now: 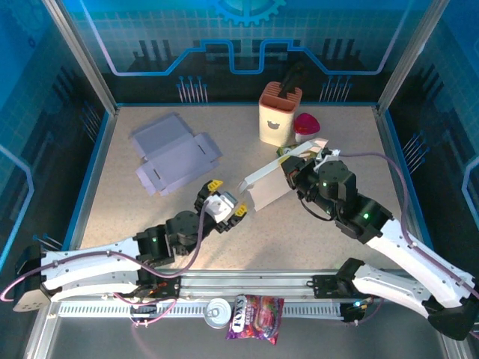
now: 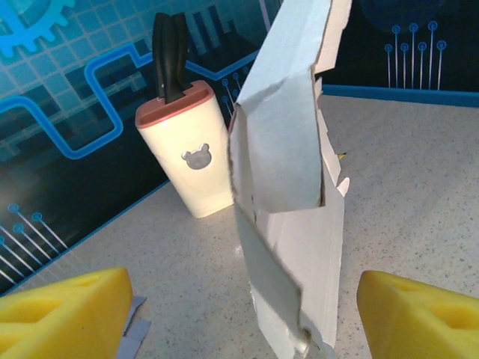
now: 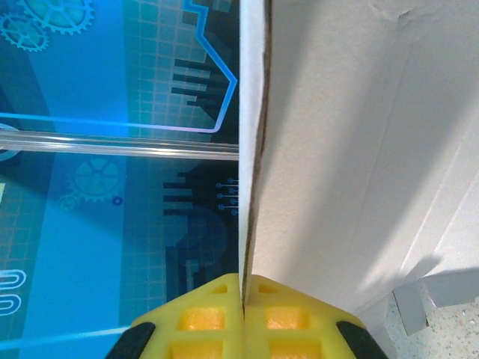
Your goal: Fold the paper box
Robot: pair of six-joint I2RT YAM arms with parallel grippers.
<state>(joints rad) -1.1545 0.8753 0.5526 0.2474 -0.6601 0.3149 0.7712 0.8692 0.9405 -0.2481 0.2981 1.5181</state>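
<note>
Paper box (image 1: 269,183): white, part-folded blank, pinched at 1 edge by the right claw (image 1: 298,169). In the right wrist view the 2 yellow pads (image 3: 202,318) are pressed together on a thin cardboard wall, with nothing between them but the sheet. The box rises straight away from the pads, and a broad white panel lies to the right of the pinch line. From above, the box runs out from this claw toward the left claw, tilted. I cannot tell whether its low end touches the table (image 1: 135,209).

Left claw (image 1: 227,198): jaws wide apart, holding nothing. In the left wrist view 2 yellow fingertips (image 2: 67,314) sit low at either side. The box stands between and just ahead of them and touches neither.

Beyond the box, seen from the left claw: cream knife block (image 1: 278,120) with a pink top, upright, dark handles in it. A red object (image 1: 305,123) sits just beside the block; type unclear.

Ahead and to the left of the left claw: 2nd box blank (image 1: 174,155), grey-lilac, flat on the table, well apart from both claws.

Behind both claws, at the arm-base rail: 1 can (image 1: 218,312) and 1 snack packet (image 1: 256,308), just beside each other.
</note>
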